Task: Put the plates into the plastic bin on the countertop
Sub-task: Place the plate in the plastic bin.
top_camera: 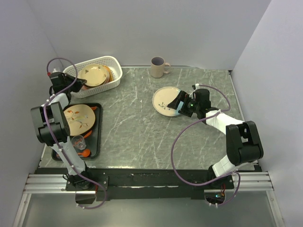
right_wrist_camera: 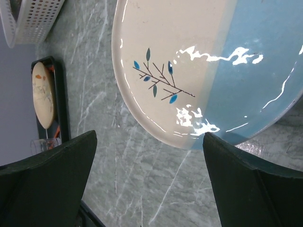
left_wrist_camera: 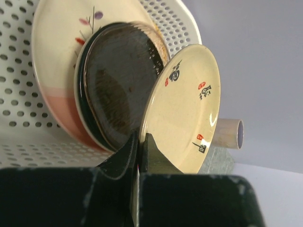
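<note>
The white perforated plastic bin (top_camera: 112,66) stands at the back left of the countertop (top_camera: 137,123). My left gripper (top_camera: 80,85) (left_wrist_camera: 140,137) is shut on the lower rim of a cream plate with black characters (left_wrist_camera: 187,104), held on edge inside the bin. Behind it lean a dark plate (left_wrist_camera: 118,90) and a cream-and-pink plate with a twig (left_wrist_camera: 54,52). A cream and pale blue plate with a twig (top_camera: 164,99) (right_wrist_camera: 189,61) lies flat on the countertop. My right gripper (top_camera: 180,105) (right_wrist_camera: 149,142) is open just over its near rim, the right finger (right_wrist_camera: 251,184) at the edge.
A beige mug (top_camera: 158,67) (left_wrist_camera: 230,132) stands at the back middle. A black tray (top_camera: 96,137) (right_wrist_camera: 60,109) at the front left carries another cream plate (top_camera: 78,118) (right_wrist_camera: 41,94), a clear glass (top_camera: 78,141) and orange pieces. Walls close in on three sides.
</note>
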Controlling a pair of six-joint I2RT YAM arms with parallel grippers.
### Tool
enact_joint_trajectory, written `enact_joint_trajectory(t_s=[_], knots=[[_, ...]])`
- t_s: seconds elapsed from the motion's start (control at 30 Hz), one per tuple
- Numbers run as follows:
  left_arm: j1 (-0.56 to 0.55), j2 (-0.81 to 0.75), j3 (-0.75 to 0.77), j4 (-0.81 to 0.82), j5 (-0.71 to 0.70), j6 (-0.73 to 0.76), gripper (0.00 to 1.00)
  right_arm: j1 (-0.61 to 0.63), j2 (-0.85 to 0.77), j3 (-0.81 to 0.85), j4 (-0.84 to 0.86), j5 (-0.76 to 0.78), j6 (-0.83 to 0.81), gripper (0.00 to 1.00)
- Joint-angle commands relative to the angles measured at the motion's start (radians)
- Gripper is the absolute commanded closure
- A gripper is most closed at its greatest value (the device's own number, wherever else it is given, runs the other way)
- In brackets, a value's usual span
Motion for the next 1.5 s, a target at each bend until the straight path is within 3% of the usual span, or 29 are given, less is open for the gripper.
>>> enact_joint_trajectory(t_s=[0.0,0.57,0.7,0.83,0.87,0.93,0.97,1.07,1.27,1.47], knots=[[0.006,0.004,0.067,0.042,-0.013,-0.015,0.99,-0.001,0.009,0.024,0.010,0.003,-0.015,0.00],[0.008,0.098,0.146,0.007,-0.034,-0.004,0.99,-0.002,0.020,0.038,-0.004,0.012,-0.027,0.00],[0.010,0.115,0.166,-0.002,-0.031,0.003,0.94,-0.002,0.020,0.036,-0.003,0.008,-0.026,0.00],[0.008,0.133,0.170,0.004,-0.017,-0.004,0.75,-0.005,0.015,0.033,-0.004,0.008,-0.029,0.00],[0.006,0.131,0.168,0.012,-0.016,0.000,0.61,-0.005,0.012,0.035,-0.006,0.008,-0.029,0.00],[0.002,0.122,0.168,0.009,-0.036,0.013,0.49,-0.007,0.009,0.033,-0.006,0.008,-0.031,0.00],[-0.003,0.116,0.171,-0.010,-0.045,0.032,0.35,-0.007,0.011,0.035,-0.009,0.009,-0.032,0.00],[-0.020,0.081,0.165,-0.034,-0.108,0.068,0.15,-0.007,0.006,0.036,-0.010,0.009,-0.032,0.00],[-0.023,-0.017,0.090,-0.031,-0.197,0.072,0.02,-0.007,-0.012,0.033,-0.019,0.023,-0.038,0.00],[-0.024,-0.092,0.039,-0.007,-0.200,0.069,0.01,-0.008,-0.025,0.032,-0.027,0.034,-0.041,0.00]])
